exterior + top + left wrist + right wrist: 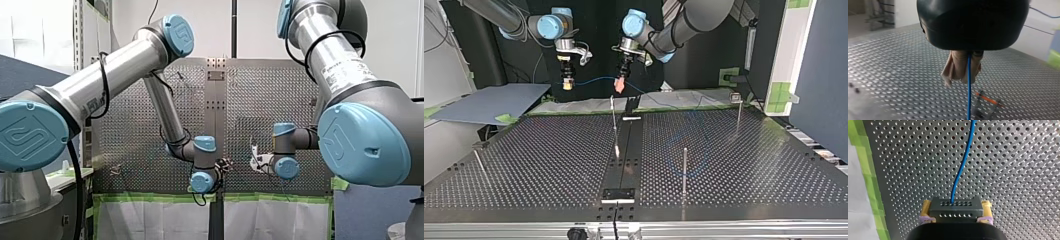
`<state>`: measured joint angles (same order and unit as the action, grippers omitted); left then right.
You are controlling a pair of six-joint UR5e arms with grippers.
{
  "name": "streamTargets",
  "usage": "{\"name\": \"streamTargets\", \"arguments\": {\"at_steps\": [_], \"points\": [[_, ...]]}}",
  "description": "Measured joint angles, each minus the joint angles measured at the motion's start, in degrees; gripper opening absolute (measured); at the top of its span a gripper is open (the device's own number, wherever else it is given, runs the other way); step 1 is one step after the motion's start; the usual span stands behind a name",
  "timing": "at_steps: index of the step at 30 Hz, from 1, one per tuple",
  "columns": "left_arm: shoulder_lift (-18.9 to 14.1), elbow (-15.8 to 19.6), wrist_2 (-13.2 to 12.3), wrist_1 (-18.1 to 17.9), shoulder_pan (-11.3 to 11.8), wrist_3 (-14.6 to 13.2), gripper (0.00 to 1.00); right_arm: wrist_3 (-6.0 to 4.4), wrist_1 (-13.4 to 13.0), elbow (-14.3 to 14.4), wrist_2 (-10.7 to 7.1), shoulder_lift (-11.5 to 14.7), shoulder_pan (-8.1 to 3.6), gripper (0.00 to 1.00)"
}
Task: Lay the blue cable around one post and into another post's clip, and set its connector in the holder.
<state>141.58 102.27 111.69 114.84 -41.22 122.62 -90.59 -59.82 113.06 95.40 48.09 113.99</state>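
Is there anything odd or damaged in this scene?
On my left gripper, the beige pads look crumpled, with a loose flap hanging beside the blue cable. Nothing else stands out.

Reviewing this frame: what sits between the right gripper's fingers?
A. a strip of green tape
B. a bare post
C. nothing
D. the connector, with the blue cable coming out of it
D: in the right wrist view, the right gripper is shut on the connector, and the blue cable runs out of its face.
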Motion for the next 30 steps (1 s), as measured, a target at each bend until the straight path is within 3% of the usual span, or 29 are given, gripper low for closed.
{"name": "streamTargets", "arguments": {"at_steps": [5,13,19,26,30], "points": [[2.0,-1.9,-0.3,2.2,0.1,-2.5,0.05,-0.08,-0.9,-0.7,-0.22,-1.1,-0.53,0.0],[2.5,-2.4,-0.2,3.1,0.4,-6.5,0.05,-0.25,-0.3,-3.1,-1.1,-4.2,-0.73,0.0],[3.2,-4.2,-0.7,3.9,1.9,-9.8,0.05,-0.36,0.0,-5.3,-1.84,-5.3,-1.29,0.0],[6.4,-7.7,-0.7,6.7,2.3,-13.4,0.05,0.48,3.1,-8.6,-1.93,-7.0,-2.23,0.0],[8.1,-9.5,-0.7,7.0,2.6,-13.6,0.05,0.52,4.8,-9.4,-1.98,-7.1,-2.87,0.0]]}}
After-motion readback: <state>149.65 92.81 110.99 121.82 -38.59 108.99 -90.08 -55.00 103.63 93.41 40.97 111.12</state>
